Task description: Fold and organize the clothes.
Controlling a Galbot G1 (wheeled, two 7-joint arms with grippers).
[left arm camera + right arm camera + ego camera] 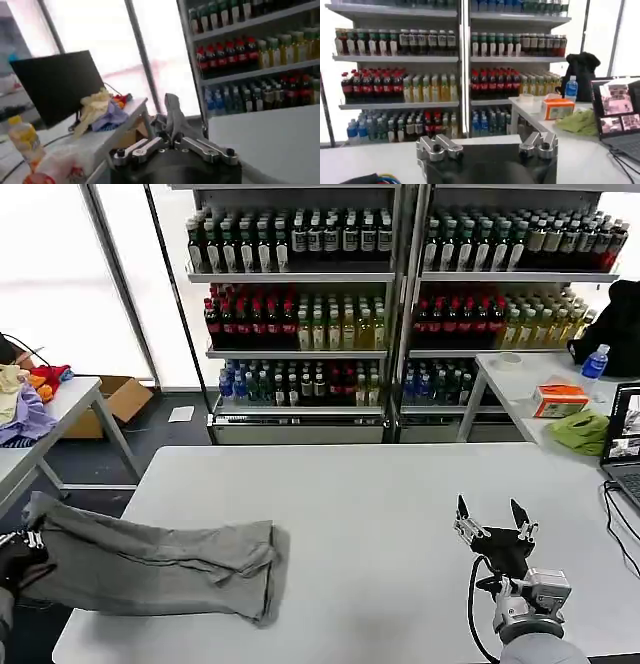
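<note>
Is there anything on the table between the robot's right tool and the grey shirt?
Nothing visible. The right tool is open above bare white table, and the grey shirt lies across the table, its end held by the left tool.

The right gripper [488, 148] sits low in the right wrist view, its two fingers set well apart over a white table [365, 165] with nothing between them. Beyond it stand shelves [395, 57] packed with rows of bottled drinks, dark ones above, red-capped and yellow ones in the middle, blue ones lowest. Off to one side a second white table [530, 107] carries an orange box [558, 107], a lime-green cloth [580, 122], a water bottle [571, 89] and a black bag [582, 70], with an open laptop [619, 107] nearer the camera.
</note>
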